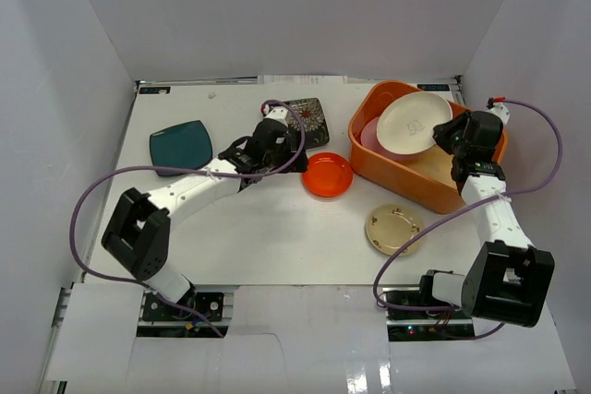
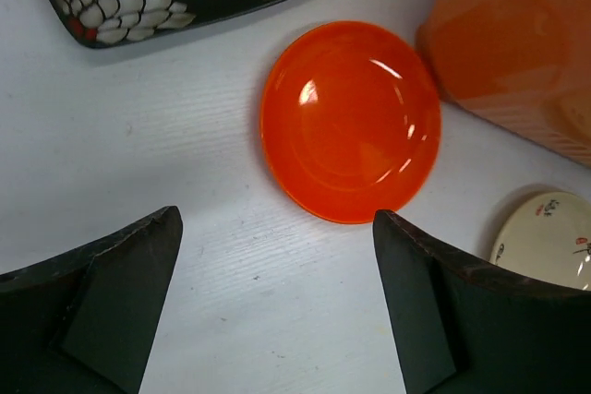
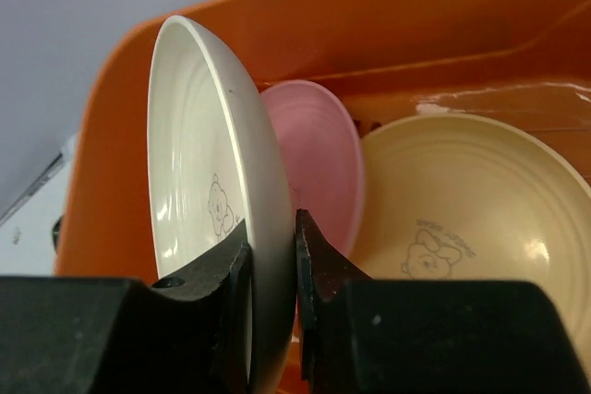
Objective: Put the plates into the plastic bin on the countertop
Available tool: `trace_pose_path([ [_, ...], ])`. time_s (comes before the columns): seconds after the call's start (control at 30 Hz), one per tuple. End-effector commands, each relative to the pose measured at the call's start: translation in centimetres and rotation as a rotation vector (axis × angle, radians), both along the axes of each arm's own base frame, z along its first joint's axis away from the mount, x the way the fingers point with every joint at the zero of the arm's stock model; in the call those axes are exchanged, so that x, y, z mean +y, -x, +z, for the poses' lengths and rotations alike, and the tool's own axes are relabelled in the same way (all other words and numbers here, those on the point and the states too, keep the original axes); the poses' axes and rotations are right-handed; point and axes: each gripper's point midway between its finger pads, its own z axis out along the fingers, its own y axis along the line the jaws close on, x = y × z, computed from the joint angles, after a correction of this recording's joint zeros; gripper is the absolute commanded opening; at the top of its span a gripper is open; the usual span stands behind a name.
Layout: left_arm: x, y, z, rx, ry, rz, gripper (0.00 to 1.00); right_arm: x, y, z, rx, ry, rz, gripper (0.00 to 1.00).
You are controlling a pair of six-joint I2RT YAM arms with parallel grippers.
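The white countertop carries the orange plastic bin at its right side, and the step in hand appears to be lowering a plate into that bin. To do it well, the right arm should tip the plate from its tilt toward flat and bring it down low over the dishes already inside. It should let go only once the plate rests on them, so that it neither drops nor rolls against the bin wall.

The cream plate is held tilted, nearer flat than on edge, above the bin. A pink plate lies just behind it, and a tan-yellow plate with a bear print lies flat beside that one. The right gripper is clamped on the cream plate's lower rim, one finger on each face, with the rim deep between them.

Outside the bin lie the teal square plate, the black floral plate, the red-orange plate and a small beige plate. The left gripper holds nothing, its jaws spread wide. The red-orange plate sits just ahead of its fingertips and off toward the right one, not yet within them.
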Motion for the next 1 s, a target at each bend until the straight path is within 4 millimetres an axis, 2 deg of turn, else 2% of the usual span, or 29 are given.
trace_pose_path([
  [0.0,-1.0,-0.6,-1.5,0.160,0.140,0.010,0.94,-1.1,-0.5,-0.2,-0.012,0.025,-0.021,0.09],
  [0.03,-1.3,-0.6,-2.1,0.194,0.163,-0.007,0.91,-1.2,-0.5,-0.4,-0.008,0.030,-0.029,0.13],
  [0.07,-1.3,-0.8,-2.7,0.214,0.179,-0.005,0.90,-1.4,-0.5,-0.5,-0.005,0.036,-0.035,0.31],
  [0.1,-1.6,-1.1,-3.9,0.245,0.200,-0.008,0.88,-1.5,-0.4,-0.5,-0.004,0.044,-0.037,0.42],
  [0.13,-1.6,-1.2,-4.5,0.261,0.206,-0.006,0.85,-1.5,-0.2,-0.7,0.000,0.047,-0.032,0.65],
  [0.17,-1.5,-1.5,-5.0,0.272,0.209,0.002,0.84,-1.2,0.0,-0.2,-0.010,0.048,-0.020,0.75],
  [0.23,-1.8,-1.9,-6.1,0.291,0.216,0.004,0.83,0.3,0.3,0.3,-0.020,0.026,0.059,0.85],
  [0.27,-1.8,-2.2,-6.4,0.292,0.219,0.010,0.83,0.9,0.7,1.2,-0.045,0.017,0.086,0.88],
  [0.37,-2.2,-2.9,-7.5,0.306,0.218,0.015,0.82,3.3,1.9,2.2,-0.069,0.001,0.168,0.88],
  [0.4,-2.3,-3.4,-8.1,0.308,0.207,0.021,0.81,4.7,2.8,2.8,-0.084,0.003,0.203,0.84],
  [0.43,-2.4,-3.6,-8.4,0.309,0.200,0.020,0.80,5.5,3.3,3.7,-0.109,0.005,0.228,0.84],
  [0.47,-2.4,-3.8,-8.8,0.309,0.193,0.022,0.76,6.6,4.5,4.0,-0.132,0.002,0.260,0.78],
  [0.5,-2.4,-4.1,-9.3,0.311,0.184,0.025,0.74,9.2,5.7,3.9,-0.137,-0.007,0.336,0.75],
  [0.53,-2.5,-4.2,-10.1,0.322,0.172,0.026,0.72,10.3,6.6,3.5,-0.134,-0.011,0.368,0.62],
  [0.57,-2.4,-4.4,-10.6,0.322,0.160,0.028,0.70,11.5,8.0,3.7,-0.150,-0.011,0.405,0.57],
  [0.6,-2.3,-4.4,-11.0,0.329,0.156,0.032,0.68,13.4,9.9,0.8,-0.068,-0.016,0.471,0.55],
  [0.67,-2.4,-4.5,-12.0,0.342,0.156,0.038,0.66,14.5,12.4,-1.1,-0.015,-0.013,0.510,0.50],
  [0.7,-2.5,-4.5,-12.2,0.346,0.159,0.037,0.63,14.9,14.4,-4.6,0.089,-0.008,0.533,0.50],
  [0.73,-2.6,-4.5,-12.3,0.347,0.164,0.036,0.61,14.8,15.4,-5.9,0.129,-0.008,0.531,0.49],
  [0.77,-2.6,-4.7,-12.4,0.345,0.170,0.040,0.59,14.5,16.5,-6.2,0.129,-0.019,0.520,0.49],
  [0.83,-2.7,-4.8,-12.5,0.342,0.174,0.041,0.54,13.2,18.5,-9.7,0.230,-0.013,0.474,0.49],
  [0.87,-2.9,-5.0,-12.7,0.343,0.175,0.043,0.52,12.9,19.1,-9.8,0.228,-0.014,0.467,0.49],
  [0.9,-3.0,-5.2,-12.8,0.343,0.178,0.044,0.48,11.2,19.0,-10.6,0.250,0.027,0.382,0.50],
  [0.93,-3.0,-5.3,-12.9,0.344,0.176,0.043,0.35,10.0,20.0,-11.4,0.313,0.056,0.333,0.52],
  [0.97,-3.0,-5.4,-13.0,0.342,0.175,0.046,0.28,9.1,20.4,-11.3,0.320,0.071,0.294,0.54],
])
